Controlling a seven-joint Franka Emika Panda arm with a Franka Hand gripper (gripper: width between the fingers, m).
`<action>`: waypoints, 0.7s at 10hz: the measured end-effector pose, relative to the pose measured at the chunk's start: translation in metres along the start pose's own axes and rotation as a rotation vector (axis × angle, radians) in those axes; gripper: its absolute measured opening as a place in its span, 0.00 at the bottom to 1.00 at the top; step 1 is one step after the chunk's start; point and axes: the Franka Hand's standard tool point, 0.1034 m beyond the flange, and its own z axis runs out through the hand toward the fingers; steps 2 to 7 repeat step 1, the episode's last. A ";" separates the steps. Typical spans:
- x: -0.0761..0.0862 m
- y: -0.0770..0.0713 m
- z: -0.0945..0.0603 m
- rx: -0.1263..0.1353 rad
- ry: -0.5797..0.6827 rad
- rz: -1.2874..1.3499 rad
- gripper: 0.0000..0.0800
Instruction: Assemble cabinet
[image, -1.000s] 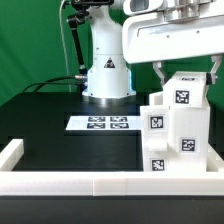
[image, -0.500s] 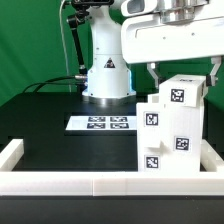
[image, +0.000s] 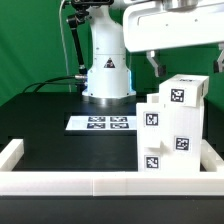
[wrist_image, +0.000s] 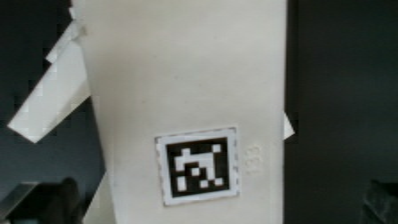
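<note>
The white cabinet (image: 172, 128) stands at the exterior view's right, just behind the front wall, as a stepped stack of tagged blocks. Its top block (image: 183, 94) carries a tag on top. My gripper (image: 187, 62) hangs open and empty a little above that top block, with one dark finger (image: 155, 62) on each side and not touching it. In the wrist view the cabinet's white top face (wrist_image: 178, 90) fills the middle, with one tag (wrist_image: 199, 165) on it. The gripper (wrist_image: 210, 205) straddles it, and the dark fingertips (wrist_image: 36, 203) show only at the picture's corners.
The marker board (image: 100, 123) lies flat on the black table in front of the robot base (image: 107, 78). A low white wall (image: 70, 181) runs along the front and a side wall (image: 10, 153) stands at the exterior view's left.
My gripper has risen from around the cabinet's top block to above it. The cabinet turned slightly, then stayed still.
</note>
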 end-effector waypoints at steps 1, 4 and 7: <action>0.001 -0.003 -0.005 0.003 0.002 0.001 1.00; 0.001 -0.003 -0.005 0.003 0.002 0.001 1.00; 0.001 -0.003 -0.005 0.003 0.002 0.001 1.00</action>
